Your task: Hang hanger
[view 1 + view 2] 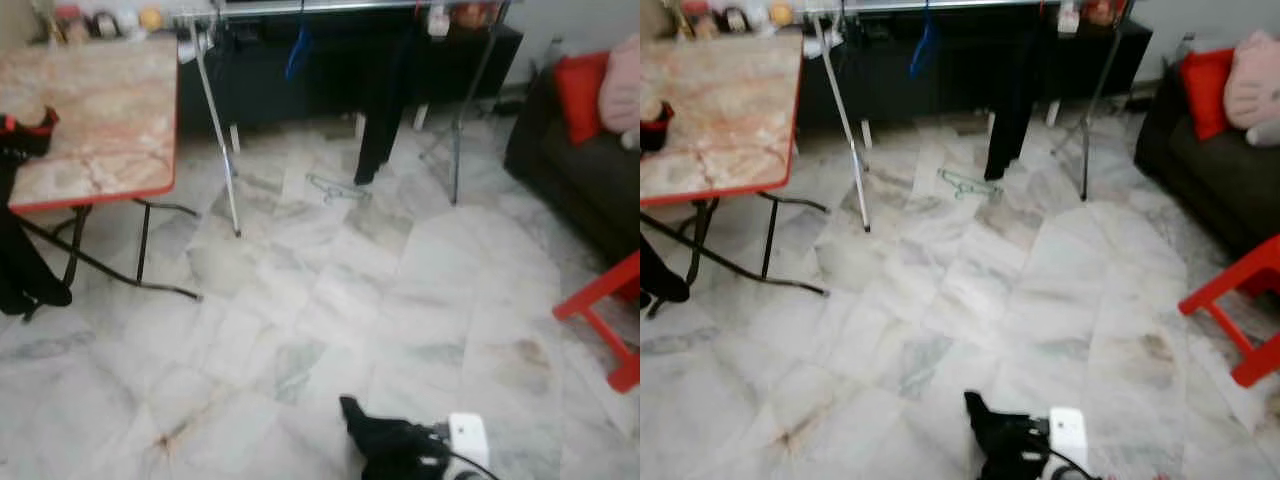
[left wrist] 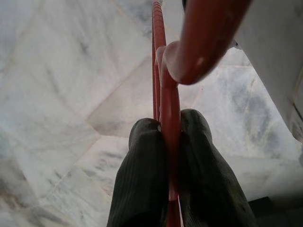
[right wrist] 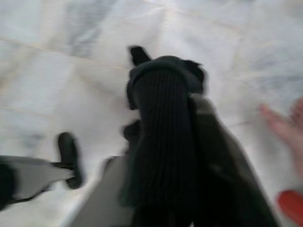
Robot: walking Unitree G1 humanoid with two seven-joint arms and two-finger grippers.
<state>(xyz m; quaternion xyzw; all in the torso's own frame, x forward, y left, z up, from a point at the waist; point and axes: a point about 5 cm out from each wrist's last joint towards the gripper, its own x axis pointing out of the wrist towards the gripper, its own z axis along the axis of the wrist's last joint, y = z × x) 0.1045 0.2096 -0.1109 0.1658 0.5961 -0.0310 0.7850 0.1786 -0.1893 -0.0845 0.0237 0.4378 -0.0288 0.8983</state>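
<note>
In the left wrist view my left gripper (image 2: 163,125) is shut on the thin bar of a red hanger (image 2: 163,71), whose curved hook rises close to the camera. The clothes rack (image 1: 215,130) stands at the far side of the room, with a black garment (image 1: 385,100) and a blue hanger (image 1: 297,50) on its rail. A pale wire hanger (image 1: 335,188) lies on the floor under the rack. My right gripper (image 1: 385,440) hangs low over the marble floor; its view is blurred and its fingers (image 3: 163,118) hold something black.
A folding table (image 1: 100,120) with a marble top and red rim stands to the left, dark cloth hanging at its near corner. A dark sofa (image 1: 570,170) with a red cushion (image 1: 582,90) and a red chair frame (image 1: 610,320) are on the right.
</note>
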